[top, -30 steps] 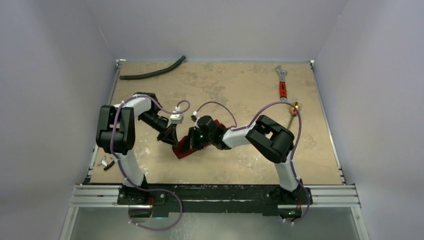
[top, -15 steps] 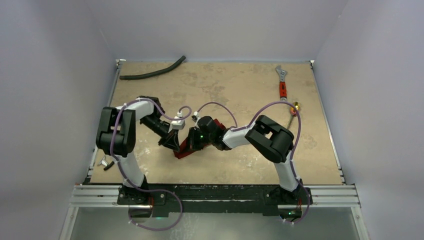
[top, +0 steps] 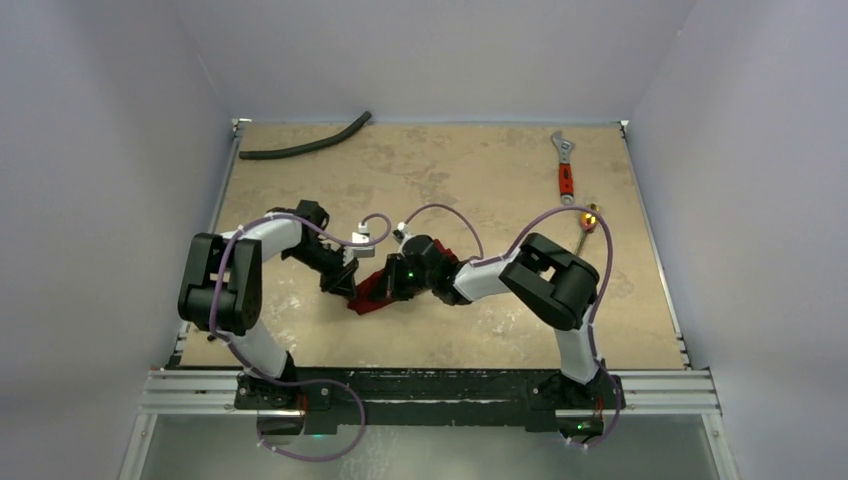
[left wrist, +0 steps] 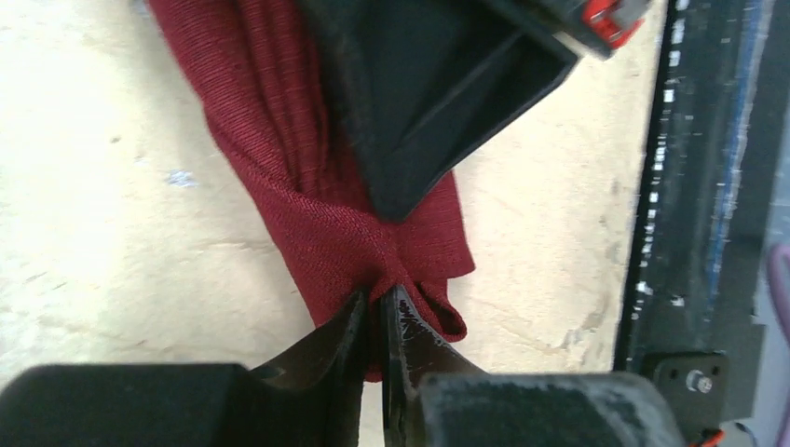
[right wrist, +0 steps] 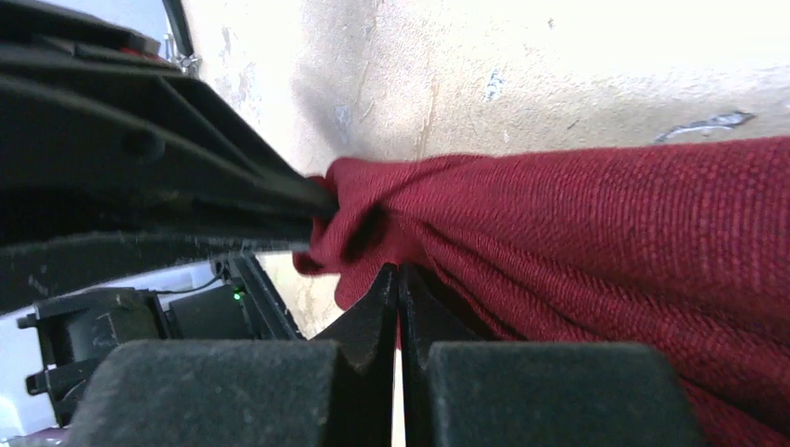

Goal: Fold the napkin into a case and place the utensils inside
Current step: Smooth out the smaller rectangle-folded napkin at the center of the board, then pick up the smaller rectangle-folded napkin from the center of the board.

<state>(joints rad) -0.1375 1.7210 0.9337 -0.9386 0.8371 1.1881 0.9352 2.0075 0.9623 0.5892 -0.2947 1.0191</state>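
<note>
While its fingers stand only a slit apart, the left claw (left wrist: 374,303) pinches a puckered end of the dark red napkin (left wrist: 279,121); the right claw (right wrist: 399,279), jaws pressed together, rests its tip on the cloth just beyond, and a gold utensil (top: 590,212) lies well apart on the tan table (top: 480,170)

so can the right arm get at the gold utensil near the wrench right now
Probably, but not at once. The right gripper is shut on nothing and would have to open first. The gold utensil lies uncovered on the table beside that arm's elbow, so the way looks free.
</note>
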